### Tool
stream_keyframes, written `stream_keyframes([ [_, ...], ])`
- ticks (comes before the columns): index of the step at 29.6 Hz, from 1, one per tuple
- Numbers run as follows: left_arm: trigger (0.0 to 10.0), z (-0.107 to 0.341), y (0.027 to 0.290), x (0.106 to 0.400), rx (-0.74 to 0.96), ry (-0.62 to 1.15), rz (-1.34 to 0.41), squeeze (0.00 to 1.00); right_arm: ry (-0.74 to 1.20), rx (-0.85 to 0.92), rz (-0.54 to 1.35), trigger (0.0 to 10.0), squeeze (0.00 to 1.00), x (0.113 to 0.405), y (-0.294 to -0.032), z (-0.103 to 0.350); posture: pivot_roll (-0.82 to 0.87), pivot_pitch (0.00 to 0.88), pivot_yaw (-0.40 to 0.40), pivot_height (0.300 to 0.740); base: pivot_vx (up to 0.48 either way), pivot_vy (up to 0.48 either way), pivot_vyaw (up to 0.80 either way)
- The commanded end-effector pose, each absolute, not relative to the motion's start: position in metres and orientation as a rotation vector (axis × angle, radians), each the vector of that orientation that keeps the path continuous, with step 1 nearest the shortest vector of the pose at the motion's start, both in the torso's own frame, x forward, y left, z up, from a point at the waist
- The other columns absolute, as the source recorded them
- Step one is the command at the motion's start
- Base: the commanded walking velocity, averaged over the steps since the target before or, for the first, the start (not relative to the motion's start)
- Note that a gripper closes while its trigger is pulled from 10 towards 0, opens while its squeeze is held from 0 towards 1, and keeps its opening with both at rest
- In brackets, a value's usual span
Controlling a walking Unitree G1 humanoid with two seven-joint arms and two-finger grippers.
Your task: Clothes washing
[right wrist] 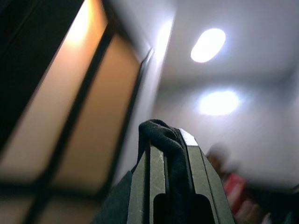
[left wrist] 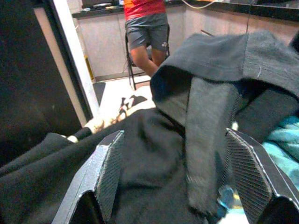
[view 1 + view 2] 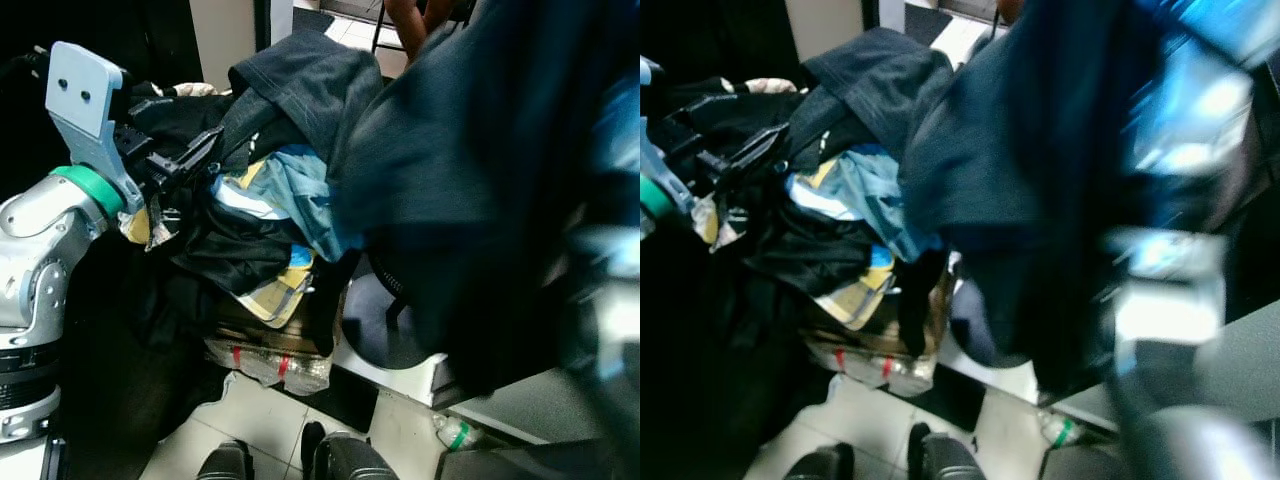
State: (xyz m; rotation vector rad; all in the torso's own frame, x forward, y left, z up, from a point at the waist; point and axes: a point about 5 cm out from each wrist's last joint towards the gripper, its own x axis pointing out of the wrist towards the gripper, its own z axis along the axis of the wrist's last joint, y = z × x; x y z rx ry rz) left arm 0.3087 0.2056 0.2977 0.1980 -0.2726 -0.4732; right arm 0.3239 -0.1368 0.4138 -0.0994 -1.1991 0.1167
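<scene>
Dark garment: partly lifted off the clothes pile | right gripper: clamped on its fabric, raised high | left gripper: fingers spread over the pile | progress: early; pile largely unsorted, washing not begun.
</scene>
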Motion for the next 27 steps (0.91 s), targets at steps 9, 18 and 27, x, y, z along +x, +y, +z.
stream_keyframes([
  [9,10.0,0.307,0.198,0.303,0.107,-0.338,-0.485,0.0,-0.979,-0.16,0.186,10.0,0.0,0.335,-0.121,0.353,0.09,0.09,-0.01,0.74,0.0,0.0,0.0],
  [18,10.0,0.315,0.194,0.303,0.084,-0.382,-0.48,0.0,-0.985,-0.077,0.078,10.0,0.0,0.343,-0.151,0.376,0.1,0.088,-0.014,0.74,0.0,0.0,-0.66],
  [27,10.0,0.316,0.195,0.303,0.088,-0.376,-0.456,0.0,-0.945,-0.033,0.087,10.0,0.0,0.338,-0.153,0.376,0.1,0.092,-0.014,0.74,0.0,0.0,-0.8],
])
